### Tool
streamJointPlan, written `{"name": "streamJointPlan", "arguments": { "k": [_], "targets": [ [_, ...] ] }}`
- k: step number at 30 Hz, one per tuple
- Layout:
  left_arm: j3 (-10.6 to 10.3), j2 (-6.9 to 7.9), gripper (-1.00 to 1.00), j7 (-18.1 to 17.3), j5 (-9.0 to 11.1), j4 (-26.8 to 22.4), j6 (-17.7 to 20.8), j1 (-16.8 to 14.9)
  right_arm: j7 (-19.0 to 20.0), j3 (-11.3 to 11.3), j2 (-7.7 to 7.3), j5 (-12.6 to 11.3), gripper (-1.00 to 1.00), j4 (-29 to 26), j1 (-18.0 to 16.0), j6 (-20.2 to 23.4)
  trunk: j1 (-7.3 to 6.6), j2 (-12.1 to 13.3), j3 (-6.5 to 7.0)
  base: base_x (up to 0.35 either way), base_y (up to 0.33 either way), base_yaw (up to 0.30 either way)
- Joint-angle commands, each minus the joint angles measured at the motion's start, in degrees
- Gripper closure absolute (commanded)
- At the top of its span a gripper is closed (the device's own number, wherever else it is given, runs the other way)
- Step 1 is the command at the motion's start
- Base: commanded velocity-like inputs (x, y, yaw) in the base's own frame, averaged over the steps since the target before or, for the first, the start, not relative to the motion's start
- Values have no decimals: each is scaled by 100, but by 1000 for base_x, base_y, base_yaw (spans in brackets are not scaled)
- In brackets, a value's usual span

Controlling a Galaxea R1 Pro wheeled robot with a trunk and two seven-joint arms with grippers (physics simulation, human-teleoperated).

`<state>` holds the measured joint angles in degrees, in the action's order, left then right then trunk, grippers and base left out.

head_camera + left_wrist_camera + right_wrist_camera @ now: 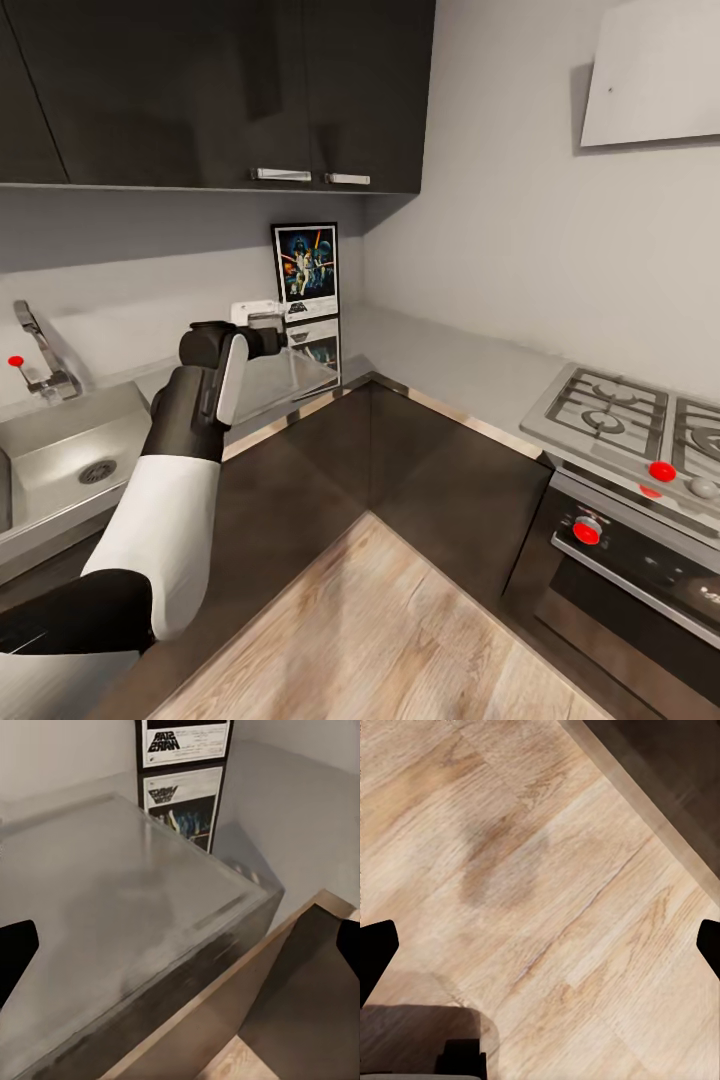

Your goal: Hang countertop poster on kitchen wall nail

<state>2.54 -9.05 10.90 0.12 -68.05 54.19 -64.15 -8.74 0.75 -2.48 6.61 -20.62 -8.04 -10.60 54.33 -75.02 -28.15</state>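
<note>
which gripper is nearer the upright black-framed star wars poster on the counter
Left. The left gripper is raised over the pale grey countertop, just short of the poster. The right gripper hangs over the wooden floor, away from it.

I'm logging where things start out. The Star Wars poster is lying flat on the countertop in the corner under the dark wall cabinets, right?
Not quite. The poster is not lying flat: the head view shows it standing upright, against the wall, at the back of the countertop. The rest holds: it is in the corner under the dark wall cabinets.
</note>
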Motion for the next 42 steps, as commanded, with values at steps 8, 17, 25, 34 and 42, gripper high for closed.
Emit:
{"name": "streamJointPlan", "arguments": {
  "k": [8,17,25,34,42],
  "targets": [
    [119,56,-100,-148,6,16,13,-10,-32,11,76,59,-100,4,-3,-3,0,-3,-6,271,0,0],
    [154,60,-100,-330,1,55,24,-10,-31,5,80,57,-100,17,-3,-3,0,-3,-6,337,0,0],
    [189,54,-100,-566,-5,185,40,-10,-31,7,80,58,-100,29,-3,-3,0,-3,-6,339,0,0],
    [199,192,-100,-947,-11,294,43,-10,-31,12,81,59,-100,38,-4,-3,0,-3,-6,339,0,0],
    [203,816,-100,-1840,24,613,60,-324,-28,6,230,59,-100,469,-4,-3,0,-3,-6,150,0,0]
  ]
}}
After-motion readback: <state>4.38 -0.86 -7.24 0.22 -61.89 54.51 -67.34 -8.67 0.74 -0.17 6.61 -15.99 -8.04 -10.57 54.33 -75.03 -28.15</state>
